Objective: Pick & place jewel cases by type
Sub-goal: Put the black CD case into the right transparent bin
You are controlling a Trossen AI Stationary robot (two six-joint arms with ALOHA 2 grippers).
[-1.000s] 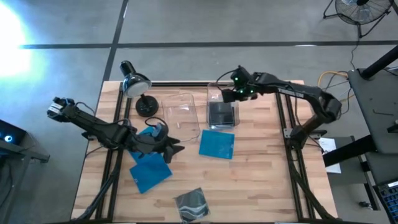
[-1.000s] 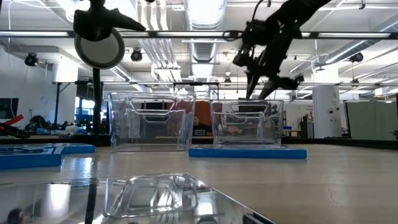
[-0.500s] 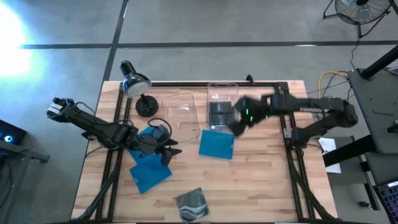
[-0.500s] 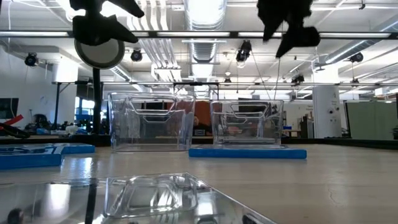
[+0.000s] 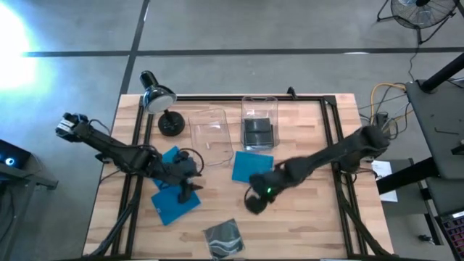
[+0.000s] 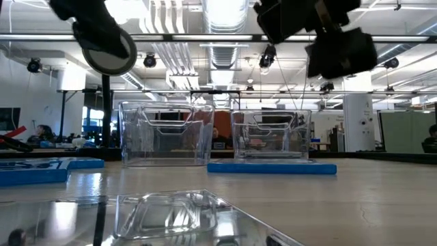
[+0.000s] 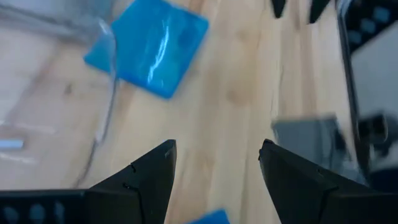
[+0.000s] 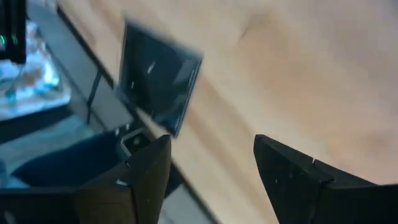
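Blue jewel cases lie flat on the table: one [image 5: 252,168] in the middle, one [image 5: 174,204] near the left, and one [image 5: 171,155] partly under my left arm. A dark grey case [image 5: 257,133] lies in the right clear bin [image 5: 259,109]. Another dark grey case [image 5: 221,236] sits at the near edge. My left gripper [image 5: 190,190] is open above the edge of the near-left blue case. My right gripper [image 5: 255,203] is open above bare table, between the middle blue case and the near-edge grey case [image 8: 158,87]. Neither gripper holds anything.
An empty clear bin [image 5: 211,130] stands left of the right bin. A desk lamp [image 5: 156,98] with a round base [image 5: 171,125] stands at the far left corner. Bare wood lies to the right of my right gripper. Black frame rails run along the table's sides.
My right gripper has swung from above the right bin toward the near edge. It passed over the middle blue case and now hangs over the near middle of the table. My left gripper has shifted a little toward the near edge, over the near-left blue case.
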